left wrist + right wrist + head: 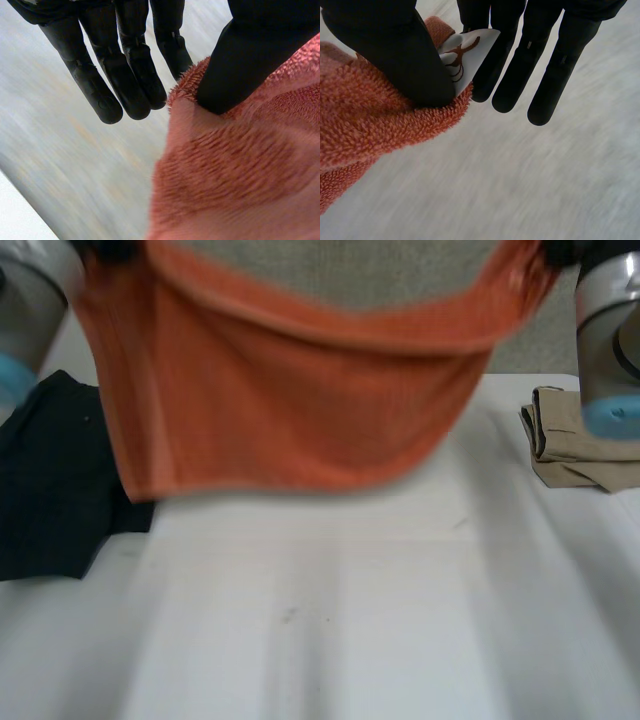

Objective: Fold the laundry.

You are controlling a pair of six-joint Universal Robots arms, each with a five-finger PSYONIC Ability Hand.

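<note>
An orange terry towel point(290, 410) hangs in the air over the table, stretched between both hands, with its lower edge sagging close to the tabletop. My left hand point(125, 75) pinches one top corner of the towel point(240, 170); its thumb point(240, 65) presses the cloth against a finger, and the other fingers stay straight. My right hand point(395, 55) pinches the other top corner of the towel point(365, 125), the thumb lying over a white label point(465, 55). In the head view the left hand point(105, 248) and the right hand point(558, 250) are high up at the two corners.
A black garment point(50, 480) lies at the left of the white table point(350, 620). A folded tan garment point(580, 445) sits at the right, under my right arm point(610, 340). My left arm point(25, 310) hangs above the black garment.
</note>
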